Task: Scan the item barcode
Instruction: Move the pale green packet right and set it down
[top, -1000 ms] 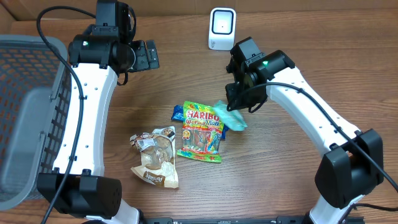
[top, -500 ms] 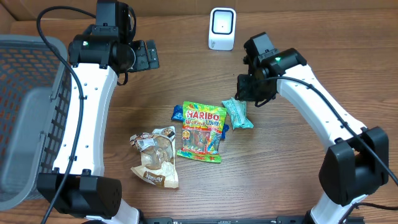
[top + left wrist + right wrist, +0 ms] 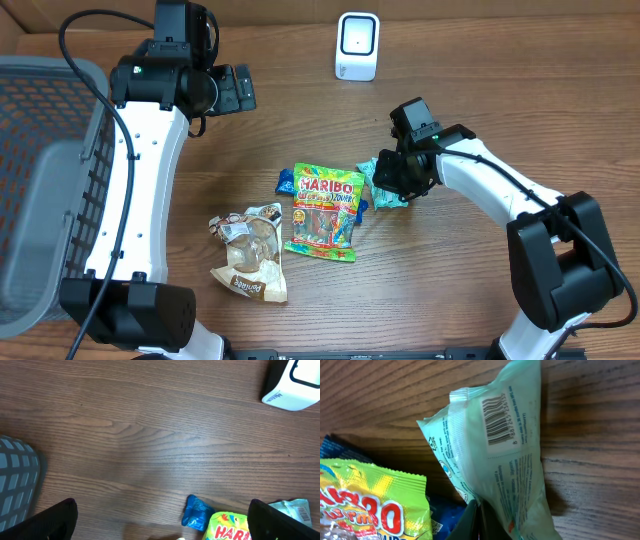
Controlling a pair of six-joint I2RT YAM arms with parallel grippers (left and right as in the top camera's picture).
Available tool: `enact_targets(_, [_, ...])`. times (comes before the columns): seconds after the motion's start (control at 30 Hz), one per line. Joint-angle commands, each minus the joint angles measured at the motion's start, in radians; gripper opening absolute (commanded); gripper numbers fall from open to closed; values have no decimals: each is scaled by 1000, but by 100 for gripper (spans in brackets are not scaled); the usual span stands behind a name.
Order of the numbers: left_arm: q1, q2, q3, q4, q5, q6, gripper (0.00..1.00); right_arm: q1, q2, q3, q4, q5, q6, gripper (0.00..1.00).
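Packet first: the pale mint-green plastic packet [image 3: 505,465] lies loose under the right gripper [image 3: 477,516], whose dark fingers are closed tight but do not grip it. Its long axis runs away from the fingertips, leaning slightly to the gripper's right. The printed barcode [image 3: 497,420] sits near the far end, on the face turned up toward the wrist camera. The packet rests on the brown wood-grain table [image 3: 500,90] (a shadow lies close beside it). Just to the gripper's left, touching or overlapping the packet's edge, lie a bright green-and-yellow Haribo sweets bag [image 3: 325,210] and a small blue foil wrapper [image 3: 288,180]. A crumpled brown-and-white snack pouch [image 3: 250,252] lies further left and nearer the robot. The white box-shaped scanner [image 3: 357,45] stands beyond the right gripper, toward the far table edge and well apart, with bare wood between them. To the gripper's right the table is open wood out to the edge. The left gripper [image 3: 160,510] hangs well apart to the far left with its fingers spread wide and nothing between them. A grey mesh basket [image 3: 40,170] stands beyond it at the left table edge.
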Motion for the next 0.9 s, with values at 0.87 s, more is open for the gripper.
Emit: enact_targets(0.87, [-2,5,28,1,-13,4,100,-42,-16,50,94,479,-529,4])
